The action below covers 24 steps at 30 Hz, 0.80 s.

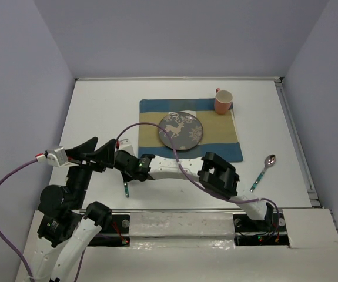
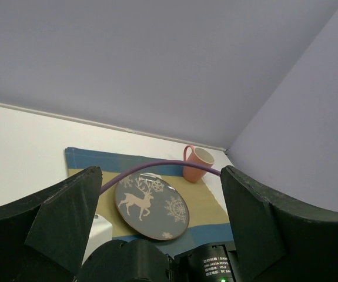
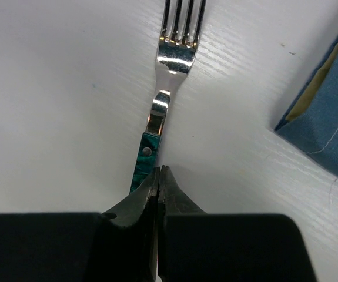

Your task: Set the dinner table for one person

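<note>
1. Counter (image 1: 98, 111): white, matte, lying under every item; arm bases at near edge.
2. Checked placemat (image 1: 224, 138): far centre of counter, bearing deer-patterned plate (image 1: 181, 130); orange mug (image 1: 223, 101) at far right corner.
3. Spoon (image 1: 263, 170): bare counter, right of placemat.
4. Fork (image 3: 157, 117): green-handled, flat on counter near placemat corner.
5. Right end effector (image 3: 159, 173): tips pressed together over fork handle; grip unclear.
6. Left end effector (image 2: 160, 175): spread wide, holding nothing.

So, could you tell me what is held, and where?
Left gripper: nothing. Right gripper shut at the fork, over its green handle; grip cannot be told.
</note>
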Available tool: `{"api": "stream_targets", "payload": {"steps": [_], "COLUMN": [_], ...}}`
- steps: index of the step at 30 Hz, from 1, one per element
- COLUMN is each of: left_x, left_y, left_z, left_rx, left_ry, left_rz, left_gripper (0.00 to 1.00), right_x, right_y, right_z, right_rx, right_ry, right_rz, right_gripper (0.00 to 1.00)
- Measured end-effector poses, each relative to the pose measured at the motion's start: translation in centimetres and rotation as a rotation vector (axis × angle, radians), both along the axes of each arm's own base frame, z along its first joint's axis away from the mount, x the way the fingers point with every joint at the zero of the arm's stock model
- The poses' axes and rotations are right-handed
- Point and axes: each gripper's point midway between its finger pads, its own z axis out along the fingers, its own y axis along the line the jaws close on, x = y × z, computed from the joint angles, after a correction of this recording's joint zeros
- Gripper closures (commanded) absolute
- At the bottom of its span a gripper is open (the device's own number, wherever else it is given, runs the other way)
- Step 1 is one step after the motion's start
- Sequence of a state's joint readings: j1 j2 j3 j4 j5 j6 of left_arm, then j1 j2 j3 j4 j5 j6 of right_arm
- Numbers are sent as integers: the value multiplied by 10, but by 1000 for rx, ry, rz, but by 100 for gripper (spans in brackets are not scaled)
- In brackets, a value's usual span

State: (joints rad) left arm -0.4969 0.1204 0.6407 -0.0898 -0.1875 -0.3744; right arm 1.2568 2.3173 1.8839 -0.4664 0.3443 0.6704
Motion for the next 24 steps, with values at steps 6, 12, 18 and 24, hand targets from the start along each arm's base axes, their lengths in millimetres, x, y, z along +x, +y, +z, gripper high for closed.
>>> {"api": "stream_targets", "payload": {"steps": [6,12,18,24], "left_x": [0,0,-1,-4], "left_y": [0,0,-1,2], "left_z": [0,0,0,2], "left_rx": [0,-1,-2,-10], "left_ry": [0,-1,-2,-12], "left_rz": [0,-1,-5,-2], "left_gripper": [7,7,7,5], "right_x": [4,4,-3,-11], "right_y": [-2,-6,1,13], "right_z": [3,2,5,-7], "right_rx": [-18,-40,-37,-38], "right_ry": [-15,-31,-41,-35], "right_rz": [-16,-26,-14,6], "right_gripper": [68,66,66,66]}}
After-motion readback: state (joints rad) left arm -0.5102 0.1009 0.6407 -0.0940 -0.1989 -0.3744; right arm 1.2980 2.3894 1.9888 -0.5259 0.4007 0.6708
